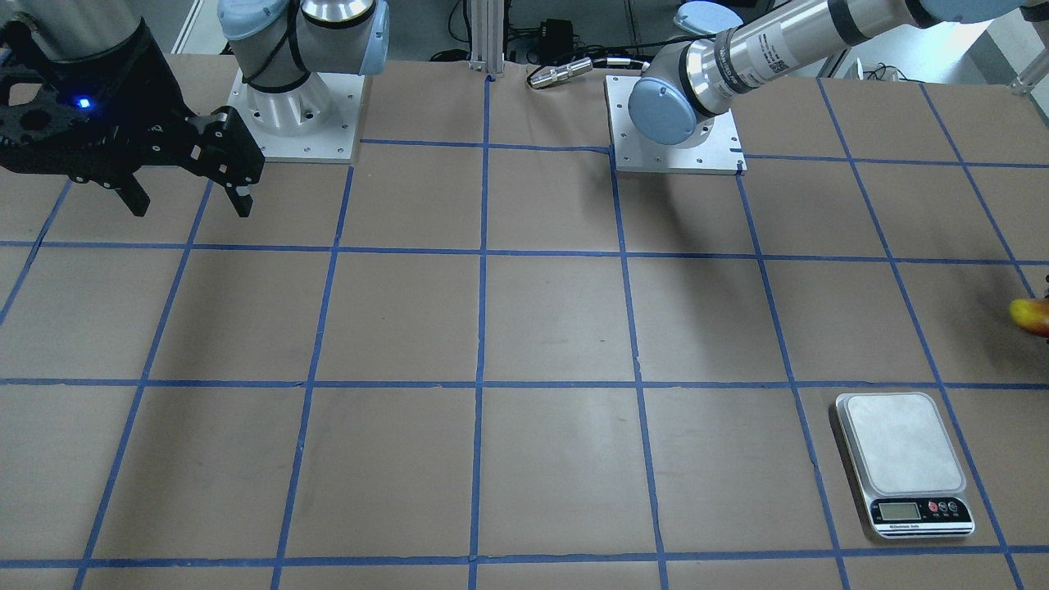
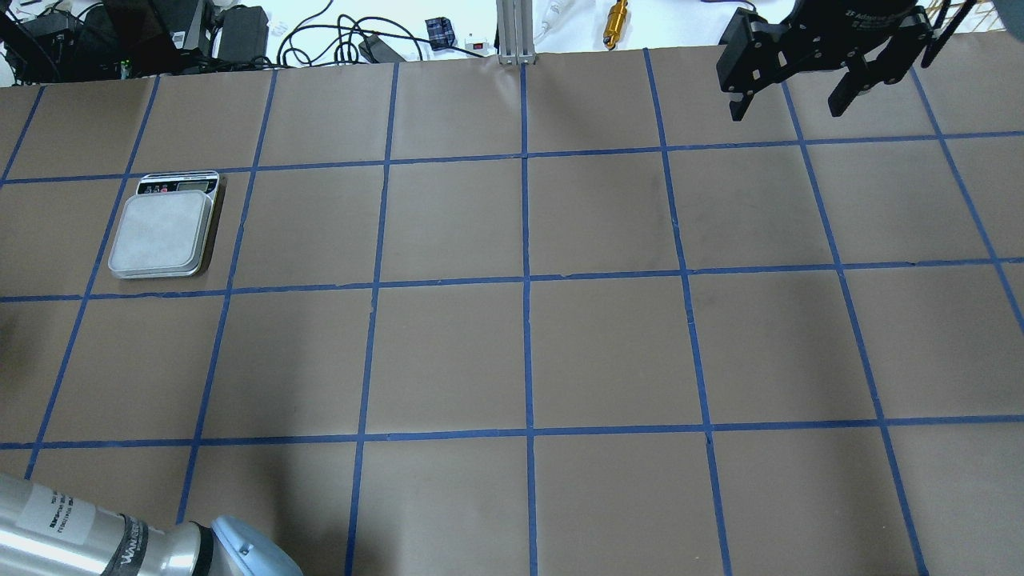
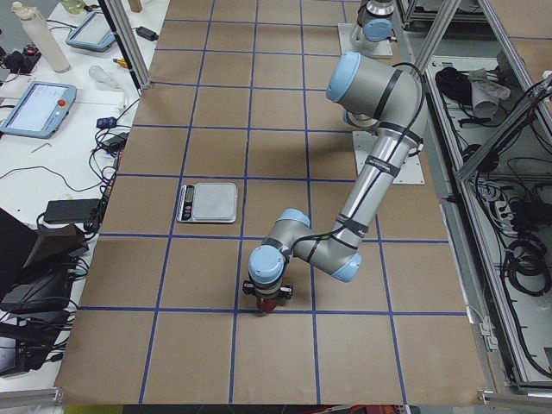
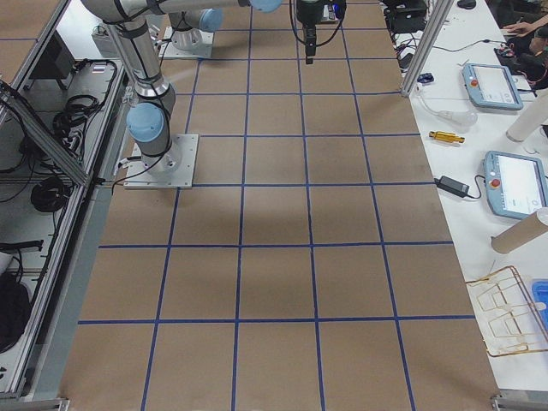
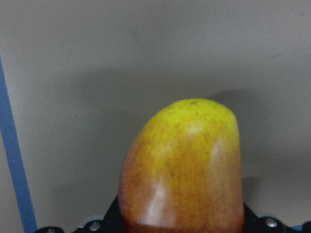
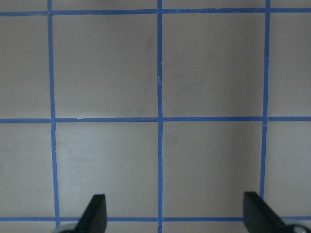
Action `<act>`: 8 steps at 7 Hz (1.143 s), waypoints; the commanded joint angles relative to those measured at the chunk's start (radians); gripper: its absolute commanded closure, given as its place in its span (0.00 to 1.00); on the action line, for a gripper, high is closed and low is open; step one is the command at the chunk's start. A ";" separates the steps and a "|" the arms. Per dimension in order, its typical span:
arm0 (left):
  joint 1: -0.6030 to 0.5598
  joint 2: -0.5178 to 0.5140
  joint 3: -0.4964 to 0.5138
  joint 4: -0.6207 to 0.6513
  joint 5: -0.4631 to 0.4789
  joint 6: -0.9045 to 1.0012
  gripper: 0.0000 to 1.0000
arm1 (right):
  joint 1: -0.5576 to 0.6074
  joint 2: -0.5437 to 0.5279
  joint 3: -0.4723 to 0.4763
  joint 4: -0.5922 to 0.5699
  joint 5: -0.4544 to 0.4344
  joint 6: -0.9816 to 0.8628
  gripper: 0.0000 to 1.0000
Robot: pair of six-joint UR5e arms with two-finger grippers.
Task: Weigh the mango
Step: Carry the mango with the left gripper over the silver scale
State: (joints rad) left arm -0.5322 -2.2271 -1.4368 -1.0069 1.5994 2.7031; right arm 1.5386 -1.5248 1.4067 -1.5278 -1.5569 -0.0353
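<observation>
The mango (image 5: pixel 182 170), yellow at its tip and red-orange lower down, fills the left wrist view right at my left gripper. It also shows at the right edge of the front-facing view (image 1: pixel 1033 315). In the exterior left view my left gripper (image 3: pixel 268 297) points down with the mango (image 3: pixel 268 305) in it, close over the table and nearer than the scale. Its fingers are hidden behind the fruit. The silver scale (image 2: pixel 164 232) with nothing on its platform sits on the table (image 1: pixel 901 447). My right gripper (image 2: pixel 788 104) hangs open and empty at the far right (image 1: pixel 192 192).
Brown paper with a blue tape grid covers the table. The two arm base plates (image 1: pixel 299 123) (image 1: pixel 676 139) stand at the robot's edge. Cables and gear (image 2: pixel 240 32) lie beyond the far edge. Tablets (image 4: pixel 514 184) lie on the side bench.
</observation>
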 commanded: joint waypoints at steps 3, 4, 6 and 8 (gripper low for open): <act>-0.269 0.073 0.090 -0.042 0.016 -0.208 1.00 | 0.000 -0.001 0.000 0.000 0.000 0.000 0.00; -0.334 0.069 0.091 -0.077 0.007 -0.344 1.00 | 0.000 -0.002 0.000 0.000 0.001 0.000 0.00; -0.452 0.070 0.085 -0.122 -0.001 -0.525 1.00 | 0.000 0.000 0.000 0.000 0.000 0.000 0.00; -0.488 0.052 0.064 -0.124 -0.079 -0.624 1.00 | 0.000 -0.001 0.000 0.000 0.000 0.000 0.00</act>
State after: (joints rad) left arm -1.0001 -2.1646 -1.3604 -1.1274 1.5632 2.1311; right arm 1.5386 -1.5251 1.4066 -1.5278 -1.5568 -0.0353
